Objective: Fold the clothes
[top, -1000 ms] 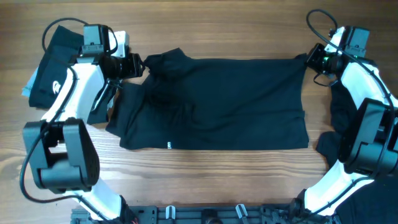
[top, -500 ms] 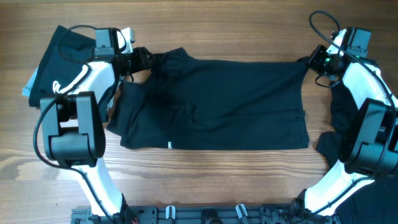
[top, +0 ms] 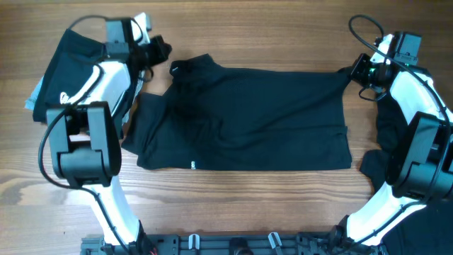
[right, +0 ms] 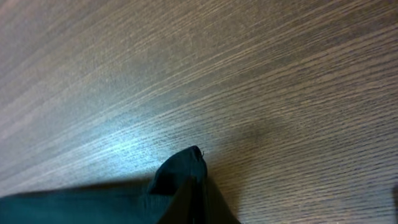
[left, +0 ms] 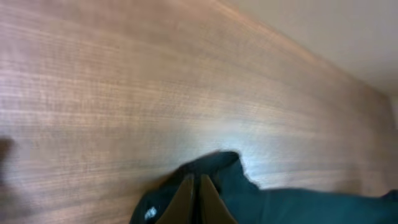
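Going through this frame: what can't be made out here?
Overhead: left arm covers the left pile; garments uncountable.
Overhead: right arm and frame edge hide most of the right pile.
Overhead: white print on the spread shirt is too small to read.
Left wrist: blurred; whether the shut left gripper pinches the spread shirt cannot be told.

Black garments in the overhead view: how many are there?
3: the spread garment in the middle, the left garment far left, the right garment far right, partly covered. More may be hidden.
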You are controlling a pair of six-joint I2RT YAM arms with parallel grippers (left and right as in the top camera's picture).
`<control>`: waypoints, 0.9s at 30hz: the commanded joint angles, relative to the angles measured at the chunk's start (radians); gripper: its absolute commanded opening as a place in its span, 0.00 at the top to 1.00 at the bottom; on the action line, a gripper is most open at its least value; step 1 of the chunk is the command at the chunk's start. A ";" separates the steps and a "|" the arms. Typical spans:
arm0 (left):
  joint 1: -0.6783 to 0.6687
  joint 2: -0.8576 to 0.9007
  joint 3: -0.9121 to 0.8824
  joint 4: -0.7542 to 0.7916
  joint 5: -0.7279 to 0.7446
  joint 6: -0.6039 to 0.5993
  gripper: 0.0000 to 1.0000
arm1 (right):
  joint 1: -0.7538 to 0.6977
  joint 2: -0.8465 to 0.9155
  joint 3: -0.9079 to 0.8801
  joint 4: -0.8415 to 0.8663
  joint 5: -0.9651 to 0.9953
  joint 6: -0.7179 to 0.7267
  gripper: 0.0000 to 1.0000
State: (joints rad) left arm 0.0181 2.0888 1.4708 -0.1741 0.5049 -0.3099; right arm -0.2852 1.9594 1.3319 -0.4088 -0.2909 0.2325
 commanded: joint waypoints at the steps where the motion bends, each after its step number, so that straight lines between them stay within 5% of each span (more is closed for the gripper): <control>1: 0.000 -0.047 0.051 -0.140 0.017 -0.013 0.50 | -0.004 -0.014 -0.003 -0.011 -0.001 -0.052 0.96; 5: 0.002 -0.043 0.044 -0.359 -0.152 -0.040 0.43 | -0.004 -0.014 -0.003 -0.011 -0.002 -0.050 0.96; 14: 0.002 0.070 0.018 -0.289 -0.080 -0.230 0.53 | -0.004 -0.014 -0.003 -0.017 -0.002 -0.048 0.96; 22: 0.002 0.084 0.018 -0.147 -0.006 -0.264 0.96 | -0.004 -0.014 -0.003 -0.016 -0.001 -0.047 0.96; 27: 0.005 0.080 0.028 0.047 0.082 -0.352 0.96 | -0.004 -0.014 -0.003 -0.005 0.006 -0.049 0.96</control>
State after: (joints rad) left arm 0.0200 2.1765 1.4860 -0.1833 0.5198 -0.5858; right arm -0.2852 1.9594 1.3319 -0.4229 -0.2905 0.2031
